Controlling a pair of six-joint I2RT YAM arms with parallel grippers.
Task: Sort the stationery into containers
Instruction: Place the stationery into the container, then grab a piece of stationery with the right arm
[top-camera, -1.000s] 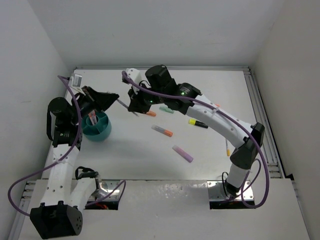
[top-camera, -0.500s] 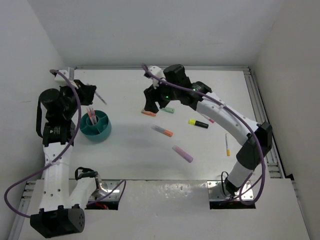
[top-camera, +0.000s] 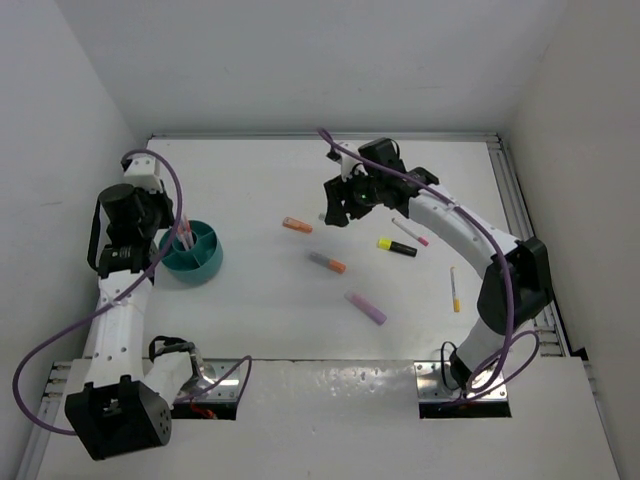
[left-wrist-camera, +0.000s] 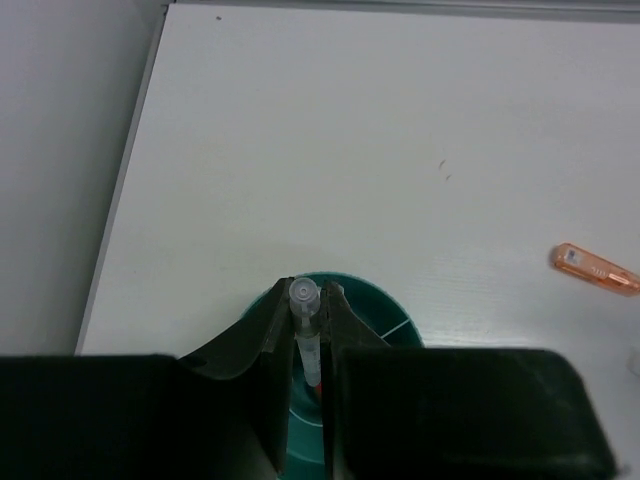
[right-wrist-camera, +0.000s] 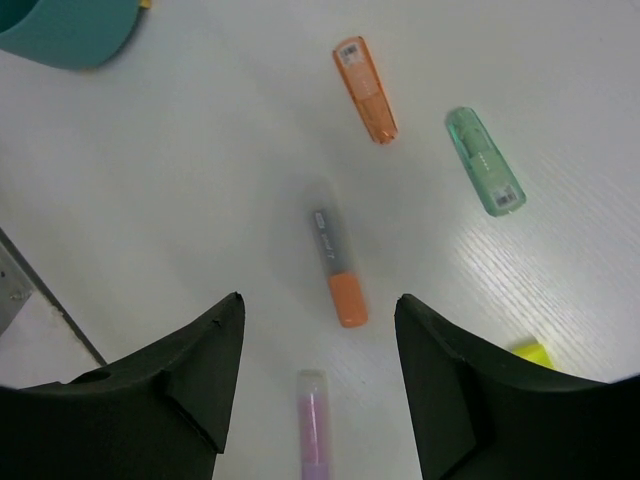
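My left claw (left-wrist-camera: 305, 300) was clamped tight on a slim pen with a clear cap (left-wrist-camera: 309, 350). I held it upright at the bottom centre of the left wrist view, its lower end down inside the round teal plastic bowl (left-wrist-camera: 385, 312). I could not tell which compartment it stood in. From above, that bowl (top-camera: 200, 262) sat at the left side of the white table (top-camera: 260, 320).

My right claw (top-camera: 338, 212) hung in the upper middle of the overhead view with its jaws spread wide, holding nothing. In the right wrist view, a grey pen with an orange cap (right-wrist-camera: 338, 262) lay flat in the gap between my fingers (right-wrist-camera: 170, 390). A flat orange marker (right-wrist-camera: 365, 90) lay near the top edge, and a mint green marker (right-wrist-camera: 485, 175) lay at upper right. A pale purple marker (right-wrist-camera: 312, 425) lay at the bottom edge.

To the right in the overhead view lay a black highlighter with a yellow cap (top-camera: 397, 247), a thin pink pen (top-camera: 409, 231) and a thin white pen with a yellow end (top-camera: 454, 289). All three were well apart from the bowl.
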